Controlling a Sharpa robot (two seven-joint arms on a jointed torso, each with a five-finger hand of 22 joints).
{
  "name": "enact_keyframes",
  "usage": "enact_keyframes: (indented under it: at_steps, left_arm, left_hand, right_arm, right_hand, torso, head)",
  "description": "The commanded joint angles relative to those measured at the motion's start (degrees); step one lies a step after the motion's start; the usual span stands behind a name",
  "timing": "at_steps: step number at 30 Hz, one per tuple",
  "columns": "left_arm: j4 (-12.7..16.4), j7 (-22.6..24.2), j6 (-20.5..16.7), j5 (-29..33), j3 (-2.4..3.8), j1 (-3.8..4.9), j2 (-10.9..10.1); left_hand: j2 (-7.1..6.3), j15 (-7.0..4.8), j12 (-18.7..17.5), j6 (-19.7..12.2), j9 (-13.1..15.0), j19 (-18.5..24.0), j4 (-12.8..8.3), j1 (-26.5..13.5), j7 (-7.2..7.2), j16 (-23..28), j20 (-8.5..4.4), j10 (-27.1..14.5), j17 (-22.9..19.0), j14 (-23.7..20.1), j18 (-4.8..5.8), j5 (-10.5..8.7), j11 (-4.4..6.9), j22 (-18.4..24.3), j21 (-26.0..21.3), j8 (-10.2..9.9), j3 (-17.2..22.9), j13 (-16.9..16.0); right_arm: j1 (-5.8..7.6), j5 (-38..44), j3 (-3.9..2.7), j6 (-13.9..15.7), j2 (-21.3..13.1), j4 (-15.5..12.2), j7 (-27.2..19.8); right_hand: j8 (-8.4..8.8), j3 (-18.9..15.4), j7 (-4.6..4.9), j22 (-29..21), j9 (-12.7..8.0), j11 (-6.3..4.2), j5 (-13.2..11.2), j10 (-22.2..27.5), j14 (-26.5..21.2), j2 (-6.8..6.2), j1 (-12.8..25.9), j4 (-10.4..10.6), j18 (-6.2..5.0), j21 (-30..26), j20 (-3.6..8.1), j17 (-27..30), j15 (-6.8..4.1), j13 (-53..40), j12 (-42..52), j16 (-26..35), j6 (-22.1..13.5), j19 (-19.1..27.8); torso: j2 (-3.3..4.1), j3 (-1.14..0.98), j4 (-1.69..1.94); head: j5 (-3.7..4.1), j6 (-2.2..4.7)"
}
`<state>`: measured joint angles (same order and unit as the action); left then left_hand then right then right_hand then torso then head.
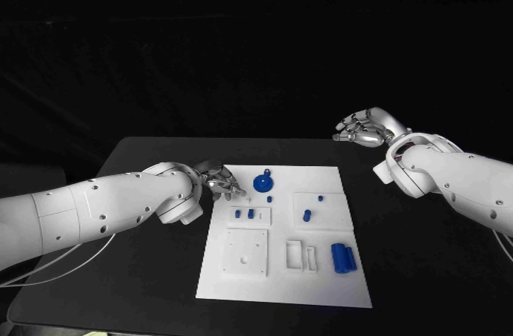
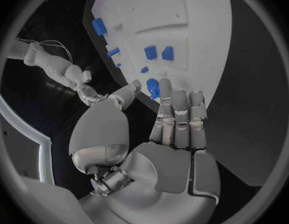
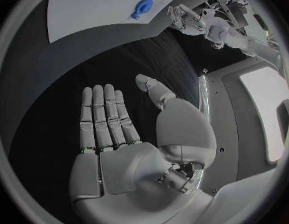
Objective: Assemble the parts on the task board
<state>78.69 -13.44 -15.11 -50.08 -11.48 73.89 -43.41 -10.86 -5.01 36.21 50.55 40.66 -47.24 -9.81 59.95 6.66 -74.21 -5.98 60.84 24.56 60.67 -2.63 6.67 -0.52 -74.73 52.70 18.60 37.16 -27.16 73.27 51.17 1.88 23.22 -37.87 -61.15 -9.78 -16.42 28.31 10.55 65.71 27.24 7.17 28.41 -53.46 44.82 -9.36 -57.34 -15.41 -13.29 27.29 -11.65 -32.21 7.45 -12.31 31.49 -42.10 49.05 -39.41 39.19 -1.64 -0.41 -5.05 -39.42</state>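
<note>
Left hand: at the upper left corner of the task board, over its edge; fingers bent and close together, thumb apart, holding nothing.
Left hand, wrist view: fingertips near the round blue part, no clear contact visible.
Right hand: well apart from the board, over the bare tabletop past its upper right corner; fingers loosely curved in the head view, holding nothing.
Right hand, wrist view: palm flat, fingers stretched side by side, thumb spread out.
Task board: white plate, lying flat in the middle of the tabletop.
Round blue part: on the upper part of the board, just beside the left hand.
Small blue pegs: standing in a small raised block, below the round part.
Blue pieces at upper right: in the square field, one small and one longer.
Two blue cylinders: lying side by side near the right edge of the board, lower part.
White square plate: on the lower left of the board.
White narrow frame: between the square plate and the cylinders.
Tabletop: black, carrying the board.
</note>
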Motion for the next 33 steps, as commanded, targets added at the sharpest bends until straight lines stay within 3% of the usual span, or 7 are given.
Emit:
enact_keyframes:
  at_steps: [1, 3, 10, 16, 21, 25, 33]
  left_arm:
    - [-0.68, 10.91, -5.31, -4.65, -0.02, 0.03, 1.07]
    - [-1.5, 12.35, -5.6, -7.76, -0.19, 0.03, 1.99]
    - [-3.39, 14.82, -6.39, -15.33, -0.61, -0.34, 4.0]
    - [-4.21, 16.97, -6.7, -18.27, -0.6, -0.69, 5.29]
    - [-5.39, 18.24, -6.49, -28.68, -0.61, -1.11, 6.94]
    - [-6.4, 18.58, -6.0, -32.1, -0.61, -1.67, 8.17]
    - [-8.57, 18.55, -4.75, -32.6, -0.61, -2.39, 10.63]
  left_hand:
    - [1.54, 1.35, -3.65, -0.25, -0.79, 1.53, -4.54, 4.97, 1.37, 0.95, -3.24, -1.13, -0.5, -1.1, 0.77, 0.48, -2.18, 0.0, -0.82, -0.16, 0.73, 2.54]
    - [2.04, 2.01, -8.29, 0.43, -2.5, 1.33, -6.45, 7.06, 1.33, 1.06, -2.67, 0.12, -0.78, -0.95, 0.58, 0.78, -2.82, -0.04, -1.21, -0.57, 0.72, 6.01]
    - [1.6, 3.39, -15.86, 0.92, -5.2, 1.02, -6.43, 8.78, 1.51, 1.6, -1.38, 0.44, -1.37, -0.95, -0.31, -1.0, -4.2, -0.21, -1.92, -1.92, 0.09, 10.53]
    - [1.5, 3.34, -17.78, 1.68, -6.01, 0.54, -6.26, 8.74, 1.37, 1.53, -1.29, 1.98, -1.47, -0.48, -0.58, -1.6, -4.16, -0.28, -2.07, -2.15, -0.24, 11.54]
    - [0.43, 3.25, -18.92, 2.18, -6.43, -0.22, -5.6, 7.94, 1.25, 0.85, -1.4, 2.63, -1.24, 0.31, -0.76, -1.68, -4.11, -0.42, -1.86, -2.22, -0.84, 12.07]
    - [-0.49, 3.18, -19.87, 2.85, -6.73, -0.83, -5.26, 8.05, 1.03, 0.36, -1.48, 3.15, -1.08, 0.77, -1.01, -1.59, -4.06, -0.54, -1.7, -2.14, -0.87, 12.46]
    - [-0.27, 3.68, -22.47, 3.49, -7.37, -0.86, -5.17, 8.58, 0.89, 0.6, -1.08, 2.76, -1.32, 0.53, -1.22, -0.36, -4.59, -0.66, -1.98, -2.36, -0.56, 13.47]
  right_arm:
    - [-0.03, 0.05, -0.02, -0.51, 0.08, -0.04, -0.54]
    - [-0.03, 0.05, -0.02, -0.5, 0.11, -0.05, -0.54]
    - [-0.03, 0.05, -0.02, -0.51, 0.15, -0.07, -0.53]
    - [-0.03, 0.05, -0.02, -0.57, 0.21, -0.11, -0.53]
    - [-0.04, 0.05, -0.02, -0.55, 0.23, -0.12, -0.55]
    - [-0.04, 0.05, -0.02, -0.55, 0.23, -0.21, -0.57]
    - [-0.04, 0.05, -0.03, -0.56, 0.28, -0.28, -0.56]
  right_hand:
    - [-0.08, -0.28, 0.07, 0.09, -0.1, 0.08, 0.21, -0.02, -0.53, 0.44, 0.27, 0.14, -1.08, -0.28, -0.53, 0.11, 0.05, 0.06, 0.28, -0.34, -0.31, 0.0]
    - [-0.08, -0.27, 0.07, 0.1, -0.1, 0.08, 0.21, -0.01, -0.53, 0.44, 0.25, 0.14, -1.09, -0.29, -0.53, 0.12, 0.05, 0.07, 0.28, -0.35, -0.31, 0.0]
    - [-0.08, -0.25, 0.07, 0.12, -0.11, 0.08, 0.21, -0.01, -0.54, 0.47, 0.21, 0.12, -1.1, -0.31, -0.54, 0.17, 0.05, 0.1, 0.3, -0.39, -0.3, -0.01]
    - [-0.09, -0.23, 0.07, 0.14, -0.11, 0.07, 0.21, -0.02, -0.54, 0.49, 0.18, 0.11, -1.1, -0.32, -0.54, 0.2, 0.05, 0.12, 0.31, -0.42, -0.3, -0.01]
    - [-0.09, -0.21, 0.07, 0.15, -0.12, 0.07, 0.22, -0.02, -0.54, 0.51, 0.14, 0.1, -1.11, -0.33, -0.54, 0.23, 0.05, 0.15, 0.33, -0.45, -0.3, -0.02]
    - [-0.09, -0.2, 0.07, 0.17, -0.12, 0.07, 0.22, -0.02, -0.55, 0.51, 0.12, 0.09, -1.12, -0.34, -0.55, 0.26, 0.05, 0.16, 0.34, -0.47, -0.29, -0.02]
    - [-0.09, -0.2, 0.07, 0.19, -0.13, 0.07, 0.23, -0.02, -0.56, 0.5, 0.1, 0.07, -1.12, -0.35, -0.56, 0.3, 0.05, 0.19, 0.36, -0.5, -0.29, -0.03]
  torso:
    - [0.02, 0.01, 0.01]
    - [0.02, -0.01, 0.0]
    - [0.06, 0.0, -0.09]
    - [0.06, 0.02, -0.05]
    - [0.05, 0.06, -0.04]
    - [0.09, 0.04, -0.08]
    - [0.1, 0.07, -0.07]
  head:
    - [0.06, 0.21]
    - [0.04, 0.3]
    - [0.15, 0.55]
    - [0.47, 0.68]
    - [0.65, 0.69]
    - [0.71, 0.79]
    - [1.02, 0.77]
